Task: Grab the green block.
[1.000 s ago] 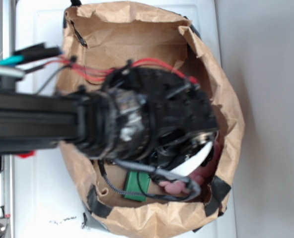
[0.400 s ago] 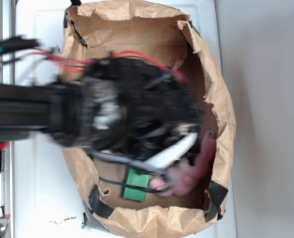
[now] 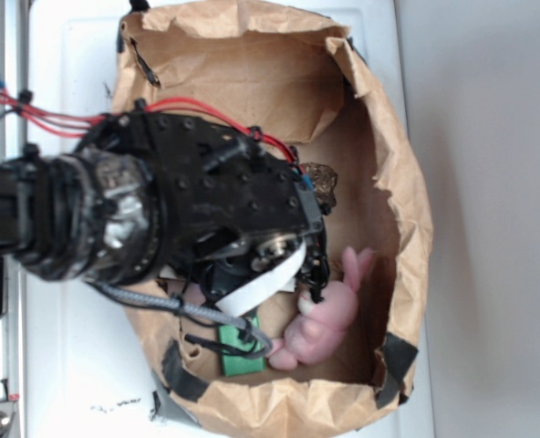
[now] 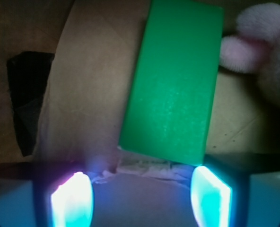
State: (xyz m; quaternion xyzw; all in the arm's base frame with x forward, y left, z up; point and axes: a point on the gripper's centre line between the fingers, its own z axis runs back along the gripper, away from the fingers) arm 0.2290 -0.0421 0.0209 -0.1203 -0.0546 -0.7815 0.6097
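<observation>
Paper bag (image 3: 407, 192): open-topped, fills the middle of the exterior view, standing on the white counter (image 3: 78, 365).
Gripper (image 4: 142, 198): down inside the bag, fingers (image 4: 71, 205) spread apart, glowing at the bottom of the wrist view, nothing between them.
Pink bunny (image 3: 329, 315): lower right of the bag floor, just beside the block.
Green block (image 4: 175, 80): flat on the bag floor, angled, its near end just above the open fingers.
Progress: lined up, not grabbed; descent and closing remain, I'd say.
</observation>
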